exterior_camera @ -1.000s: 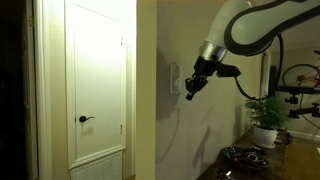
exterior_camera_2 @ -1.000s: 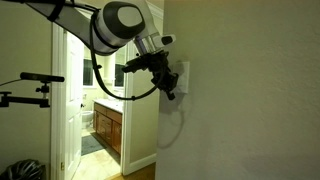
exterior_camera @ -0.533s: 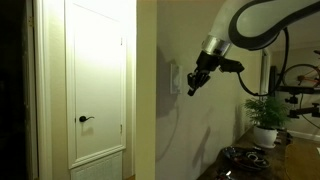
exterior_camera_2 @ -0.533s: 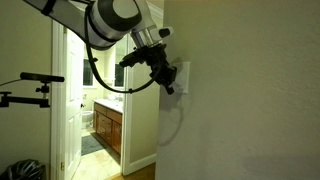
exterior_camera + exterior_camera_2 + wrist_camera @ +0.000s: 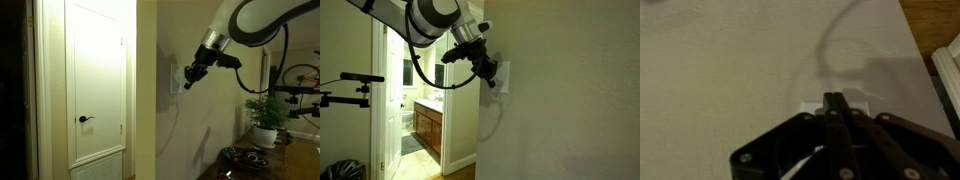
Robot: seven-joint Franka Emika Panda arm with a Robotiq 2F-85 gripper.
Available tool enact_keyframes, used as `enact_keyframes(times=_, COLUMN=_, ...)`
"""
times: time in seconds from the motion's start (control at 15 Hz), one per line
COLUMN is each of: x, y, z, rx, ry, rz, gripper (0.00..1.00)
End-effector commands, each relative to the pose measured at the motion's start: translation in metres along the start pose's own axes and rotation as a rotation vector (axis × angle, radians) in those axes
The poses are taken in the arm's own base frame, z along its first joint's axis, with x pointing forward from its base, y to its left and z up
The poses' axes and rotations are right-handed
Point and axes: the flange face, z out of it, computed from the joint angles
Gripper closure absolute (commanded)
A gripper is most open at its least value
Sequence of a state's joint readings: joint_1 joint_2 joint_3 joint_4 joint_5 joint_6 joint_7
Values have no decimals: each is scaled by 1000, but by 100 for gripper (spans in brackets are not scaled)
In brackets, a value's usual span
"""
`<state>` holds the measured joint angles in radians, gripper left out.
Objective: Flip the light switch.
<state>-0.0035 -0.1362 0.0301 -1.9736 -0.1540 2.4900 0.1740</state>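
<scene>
The pincer (image 5: 832, 100), fingers pressed together and gripping nothing, is pointing its tip at the switch (image 5: 858, 102), which is sitting on the wall (image 5: 570, 100) near its corner.

Arm (image 5: 262, 18) enters from top in both ext. views: white links, elbow bent, forearm sloping down. Wrist (image 5: 212, 45) tilted downward. Gripper (image 5: 189, 84) black, aimed obliquely down, tips lowest pt of arm. Wrist view: fingers (image 5: 833, 125) run up frame centre, pressed together w/ no visible gap, jaws closed, linkage spread to both sides below.
</scene>
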Motion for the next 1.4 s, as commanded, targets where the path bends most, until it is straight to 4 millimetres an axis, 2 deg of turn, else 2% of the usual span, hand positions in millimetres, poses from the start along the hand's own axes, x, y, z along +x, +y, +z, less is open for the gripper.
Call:
enact_keyframes(times=0.0, x=11, y=0, z=7, rx=4, ry=41, rz=23, gripper=95)
enact_keyframes(times=0.53, x=26, y=2, z=13, rx=11, ry=102, rz=31, gripper=95)
enact_keyframes(times=0.87, x=26, y=2, z=15, rx=14, ry=103, rz=33, gripper=95)
enact_keyframes(times=1.33, x=-5, y=1, z=9, rx=-11, ry=-58, rz=-7, gripper=95)
